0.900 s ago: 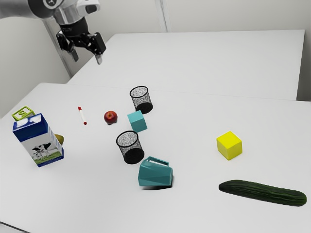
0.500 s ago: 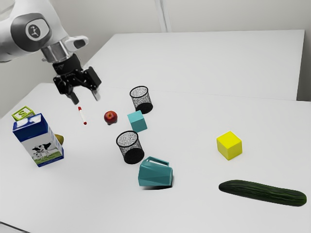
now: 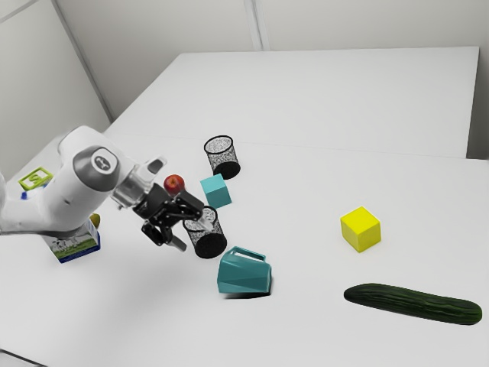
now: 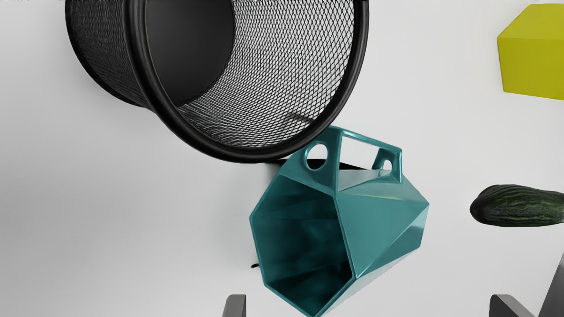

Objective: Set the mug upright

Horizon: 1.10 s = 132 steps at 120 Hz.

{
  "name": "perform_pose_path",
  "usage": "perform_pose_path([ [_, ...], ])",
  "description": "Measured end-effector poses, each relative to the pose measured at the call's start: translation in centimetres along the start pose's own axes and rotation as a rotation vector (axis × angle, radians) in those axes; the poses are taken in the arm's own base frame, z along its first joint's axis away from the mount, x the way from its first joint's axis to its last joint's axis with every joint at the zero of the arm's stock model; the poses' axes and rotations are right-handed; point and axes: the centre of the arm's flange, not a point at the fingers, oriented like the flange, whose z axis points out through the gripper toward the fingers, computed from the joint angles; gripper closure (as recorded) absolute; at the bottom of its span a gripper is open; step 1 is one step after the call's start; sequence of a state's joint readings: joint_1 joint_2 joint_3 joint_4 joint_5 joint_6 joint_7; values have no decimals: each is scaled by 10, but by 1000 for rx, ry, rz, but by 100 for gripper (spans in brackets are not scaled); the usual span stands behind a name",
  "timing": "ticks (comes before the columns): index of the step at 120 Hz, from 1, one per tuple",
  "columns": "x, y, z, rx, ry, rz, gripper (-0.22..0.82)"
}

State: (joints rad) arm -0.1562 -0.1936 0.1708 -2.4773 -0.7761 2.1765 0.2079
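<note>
In the exterior view my gripper hangs above the table, on the exterior view's left of the mug, in front of a mesh cup. It stands open, and in the wrist view the tips of the gripper are wide apart with nothing held. The teal faceted mug lies on its side on the table, its handle up. Seen from the hand, the mug turns its dark open mouth toward the camera, its base pointing away toward the cucumber.
A black mesh cup stands close beside the mug, another farther back. Around are a teal cube, red apple, yellow cube, cucumber, and a milk carton partly behind the arm.
My arm has swung down and toward the exterior view's right, from above the table's far left to beside the near mesh cup and mug. The gripper has tilted; the mug has not moved.
</note>
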Motion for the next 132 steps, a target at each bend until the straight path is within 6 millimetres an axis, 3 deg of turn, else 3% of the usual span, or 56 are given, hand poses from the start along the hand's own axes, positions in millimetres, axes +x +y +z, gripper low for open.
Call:
perform_pose_path([
  [30, -3, -12, 40, -193, 116, -84, 0],
  [46, -13, -30, 54, -298, 181, -144, 0],
  [79, -22, -56, 80, -347, 242, -127, 0],
  [109, -23, -55, 85, -369, 272, -33, 0],
  [132, -28, -48, 100, -372, 263, 25, 0],
])
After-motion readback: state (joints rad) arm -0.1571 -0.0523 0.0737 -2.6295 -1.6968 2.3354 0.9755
